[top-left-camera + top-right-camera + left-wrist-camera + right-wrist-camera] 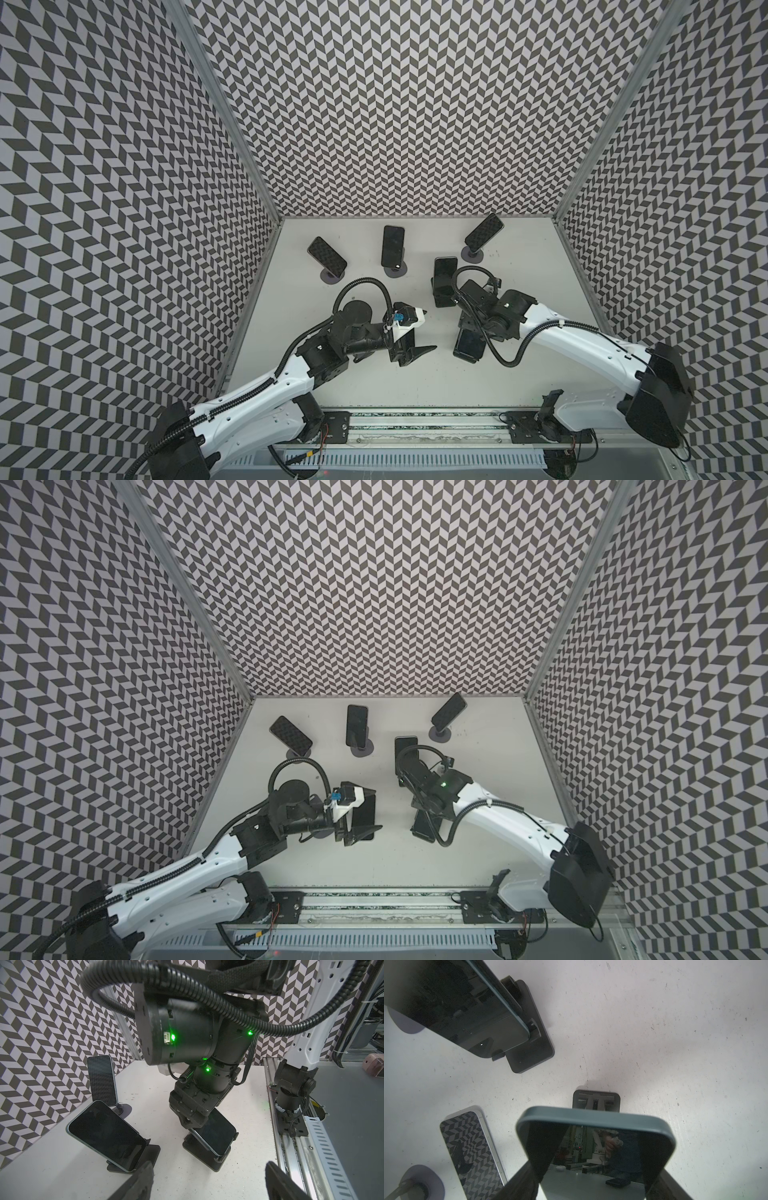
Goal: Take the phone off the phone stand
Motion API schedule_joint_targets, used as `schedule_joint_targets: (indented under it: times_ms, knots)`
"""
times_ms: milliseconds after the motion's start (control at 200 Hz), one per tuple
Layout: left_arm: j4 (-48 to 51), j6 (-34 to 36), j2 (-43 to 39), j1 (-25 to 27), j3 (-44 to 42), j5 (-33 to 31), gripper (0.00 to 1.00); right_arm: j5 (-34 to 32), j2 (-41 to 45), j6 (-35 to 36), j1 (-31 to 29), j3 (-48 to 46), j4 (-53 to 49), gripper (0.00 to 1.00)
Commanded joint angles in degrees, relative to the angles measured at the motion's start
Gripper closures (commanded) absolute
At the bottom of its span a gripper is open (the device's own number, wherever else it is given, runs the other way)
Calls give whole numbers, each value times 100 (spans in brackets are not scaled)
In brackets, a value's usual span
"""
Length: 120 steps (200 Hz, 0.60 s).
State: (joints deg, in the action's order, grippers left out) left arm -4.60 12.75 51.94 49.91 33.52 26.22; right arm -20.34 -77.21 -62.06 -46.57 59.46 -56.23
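Both top views: looking down on a white table boxed in by chevron-print walls. Finding the right gripper reaching in from the right and hanging over the phone, right of centre toward the near side, with the right arm hiding most of both. Finding the left gripper hovering just to the left, fingers spread apart and holding nothing. Counting a neighbouring phone propped just beyond, and along the far edge a left phone, a middle phone and a right phone, each leaning on a round base.

Left wrist view: looking across at the phone leaning tilted on the phone stand, lower end resting against the stand's lip, with the right gripper poised over the upper end. Showing the left gripper with jaws standing wide over bare table. Catching the neighbouring phone just beside and the right phone farther off.

Right wrist view: peering down the teal-edged phone, the phone stand peeking out behind its top edge. Showing the right gripper straddling the screen, dark fingers lying along both long edges; proving impossible to tell whether clamping the phone or stopping just short of contact.
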Motion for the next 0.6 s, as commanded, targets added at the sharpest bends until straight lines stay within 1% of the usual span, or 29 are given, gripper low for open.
schedule_joint_targets:
  times_ms: [0, 215, 280, 546, 596]
  knots:
    - [56, 26, -53, 41, -29, -16, 16, 82, 151, 9, 34, -10, 137, 30]
    - [65, 63, -42, 38, -7, -37, 16, 82, 184, 70, 34, 30, 67, 32]
    - [56, 61, -39, 43, -8, -51, 16, 57, 195, 96, 34, 30, 66, 34]
    - [38, 56, -7, 50, 7, -68, 16, -10, 200, 218, 34, 31, 67, 37]
    - [32, 54, 11, 53, 16, -68, 16, -15, 210, 233, 34, 44, 72, 39]
